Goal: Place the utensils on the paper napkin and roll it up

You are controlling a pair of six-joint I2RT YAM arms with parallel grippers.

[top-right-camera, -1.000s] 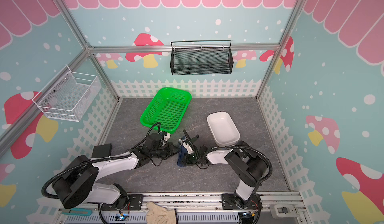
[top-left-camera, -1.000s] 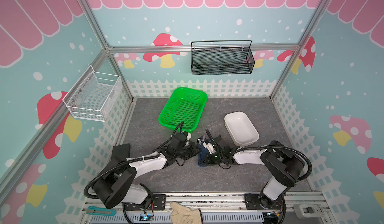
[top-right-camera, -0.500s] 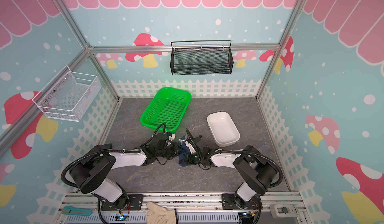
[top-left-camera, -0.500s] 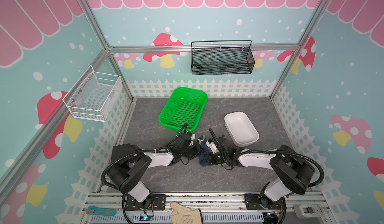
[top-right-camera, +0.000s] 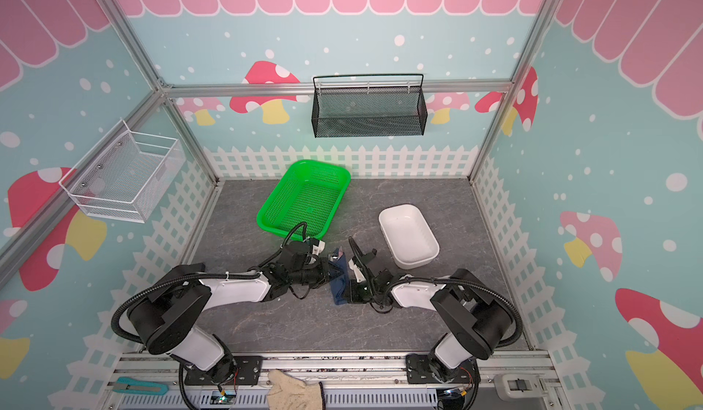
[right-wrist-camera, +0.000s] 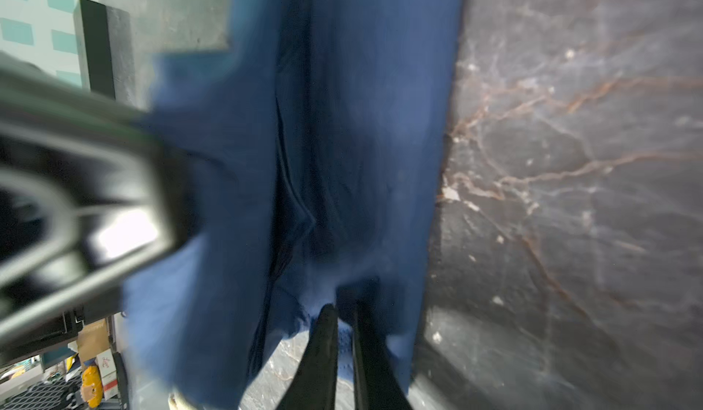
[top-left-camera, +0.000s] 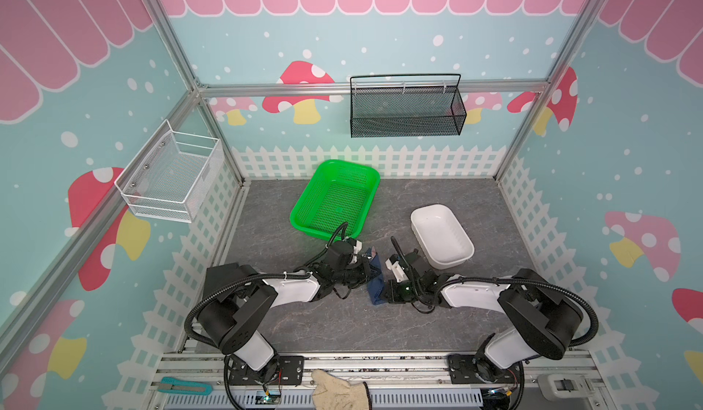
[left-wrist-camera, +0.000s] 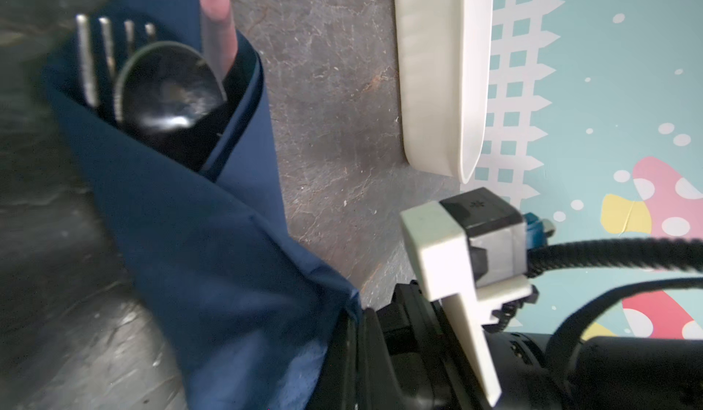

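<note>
Navy paper napkin (left-wrist-camera: 213, 237), silver utensils (left-wrist-camera: 167, 88), green basket (top-left-camera: 300, 214), white tub (top-left-camera: 452, 261).

Table (top-left-camera: 323, 324): dark grey, marbled.
Back: green basket (top-left-camera: 295, 218), white tub (top-left-camera: 441, 233), apart.
Middle: paper napkin (top-left-camera: 376, 277) wrapped round fork (left-wrist-camera: 88, 62) and spoon (left-wrist-camera: 171, 88).

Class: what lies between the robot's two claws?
The paper napkin, seen in both top views between left claw and right claw; the left wrist view shows fork and spoon wrapped inside.
</note>
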